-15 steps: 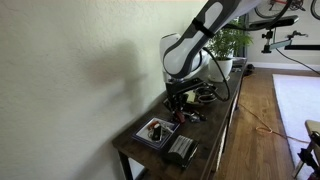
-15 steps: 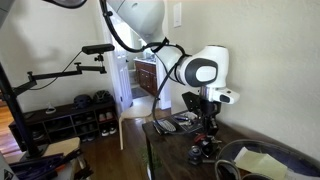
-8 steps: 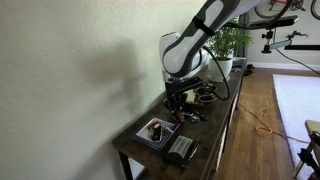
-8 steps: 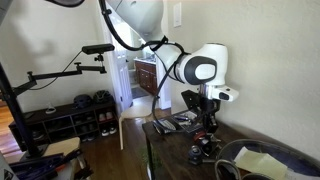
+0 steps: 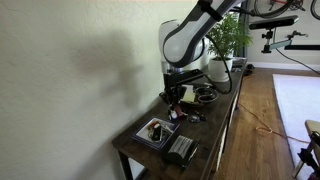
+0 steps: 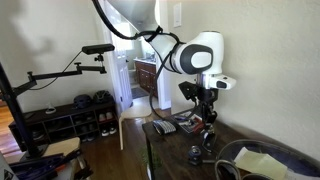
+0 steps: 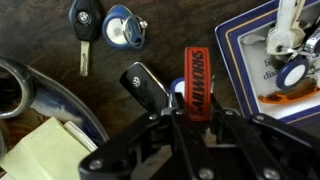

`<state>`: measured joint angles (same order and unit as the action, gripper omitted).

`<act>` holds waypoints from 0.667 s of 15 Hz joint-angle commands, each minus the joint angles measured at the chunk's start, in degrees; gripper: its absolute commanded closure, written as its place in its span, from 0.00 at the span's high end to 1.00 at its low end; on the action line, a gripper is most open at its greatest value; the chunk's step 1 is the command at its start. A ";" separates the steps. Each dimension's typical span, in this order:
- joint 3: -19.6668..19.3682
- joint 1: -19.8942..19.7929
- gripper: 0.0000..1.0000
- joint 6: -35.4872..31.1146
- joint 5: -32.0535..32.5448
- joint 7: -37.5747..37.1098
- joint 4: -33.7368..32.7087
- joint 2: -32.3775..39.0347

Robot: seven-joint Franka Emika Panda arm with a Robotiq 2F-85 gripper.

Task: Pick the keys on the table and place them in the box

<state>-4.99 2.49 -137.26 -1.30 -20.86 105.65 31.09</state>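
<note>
2-finger gripper [image 7: 178,112] pinches the keys [image 7: 195,75] by their red strap, over the table [image 7: 40,40], box [image 7: 235,75] just beside.

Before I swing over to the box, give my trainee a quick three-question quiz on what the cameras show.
1. True or false: the gripper is shut on the red strap of the keys.
2. In the wrist view, the box lies: A) left of the strap, B) right of the strap, C) out of view.
3. Fill in: the loose key lying on the table at the top of the wrist view sits beside a round ____ tag.

Key: 1 true; 2 B; 3 blue.
</note>
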 commanded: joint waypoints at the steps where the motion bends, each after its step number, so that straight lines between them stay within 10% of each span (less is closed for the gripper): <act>1: -0.31 1.16 0.08 -1.62 1.34 0.25 5.02 -5.11; 10: 0.45 3.66 0.08 -0.76 5.67 0.94 4.61 -8.44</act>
<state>-4.71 5.38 -137.26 2.67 -20.54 107.38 26.23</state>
